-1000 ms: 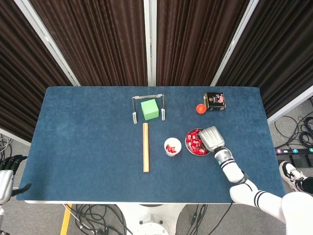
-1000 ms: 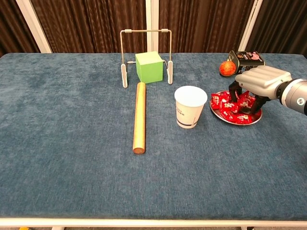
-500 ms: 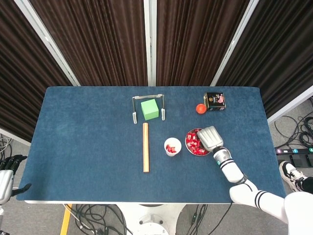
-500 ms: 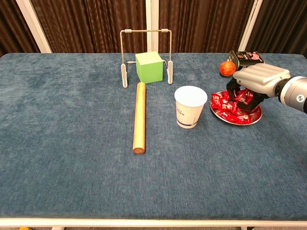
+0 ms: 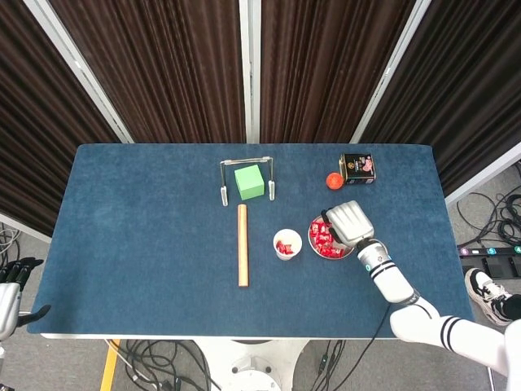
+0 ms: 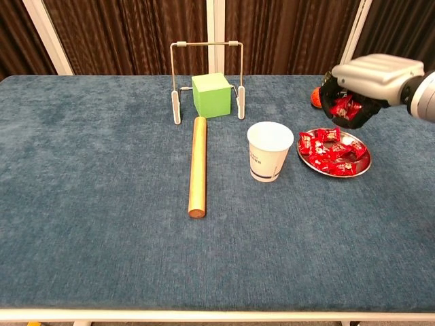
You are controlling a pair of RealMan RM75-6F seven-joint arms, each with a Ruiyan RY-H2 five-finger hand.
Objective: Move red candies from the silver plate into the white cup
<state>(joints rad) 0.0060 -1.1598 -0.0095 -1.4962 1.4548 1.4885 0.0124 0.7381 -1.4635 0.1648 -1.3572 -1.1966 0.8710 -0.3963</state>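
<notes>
1. The right hand (image 6: 359,88) is hanging in the air above the silver plate (image 6: 361,165), palm down, with its fingers (image 6: 333,102) curling in around a few red candies (image 6: 345,107). The candies are showing between the curled fingers in the chest view; the head view is showing only the back of this hand (image 5: 348,223).
2. The hand is touching neither the plate nor the white cup (image 6: 269,151).
3. The silver plate is lying flat on the blue table (image 6: 102,204), just right of the cup, with loose candies (image 6: 331,151) lying in it at mixed angles; no common direction can be read.
4. The white cup is standing upright, mouth up. The head view is showing red candies inside it (image 5: 285,246).
5. The left hand (image 5: 12,281) is hanging off the table at the lower left edge of the head view, fingers apart and holding nothing.
6. A wooden rod (image 6: 197,165) is lying left of the cup, its long axis running from near to far, with the far end close to a green cube (image 6: 212,95).
</notes>
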